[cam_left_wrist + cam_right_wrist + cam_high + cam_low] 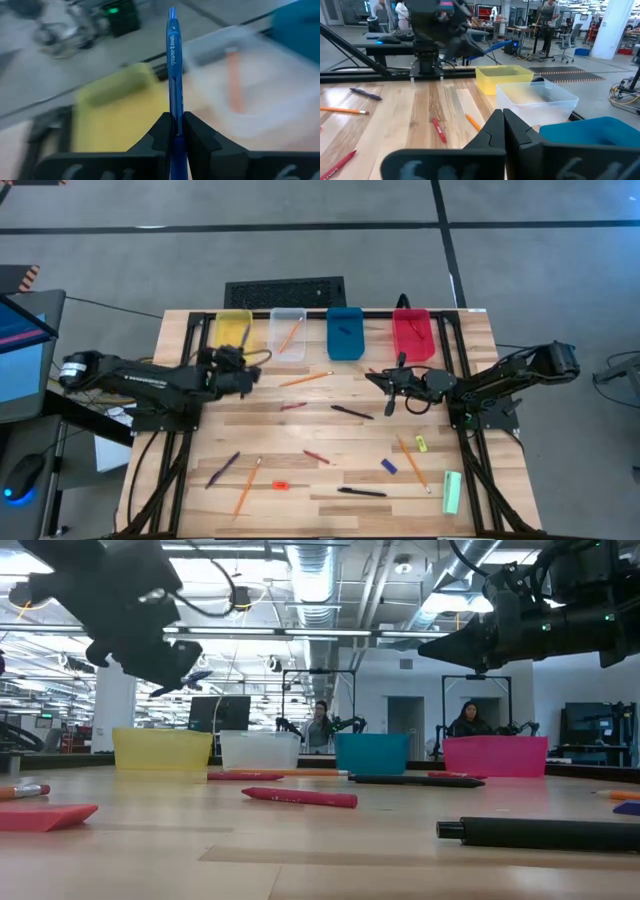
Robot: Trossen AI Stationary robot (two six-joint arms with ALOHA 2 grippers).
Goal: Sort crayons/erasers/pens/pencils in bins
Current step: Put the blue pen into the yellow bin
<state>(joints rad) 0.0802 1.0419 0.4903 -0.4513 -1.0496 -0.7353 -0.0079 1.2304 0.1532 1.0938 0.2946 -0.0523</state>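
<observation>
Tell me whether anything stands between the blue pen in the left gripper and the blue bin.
Only the clear plastic bin sits between them. The left gripper holds the blue pen above the table beside the yellow bin, two bins from the blue bin.

A pale green bar [452, 492] lies on the wooden table [330, 430], well apart from either arm's fingers, and a black box-like object sits beyond the table's far edge.
</observation>
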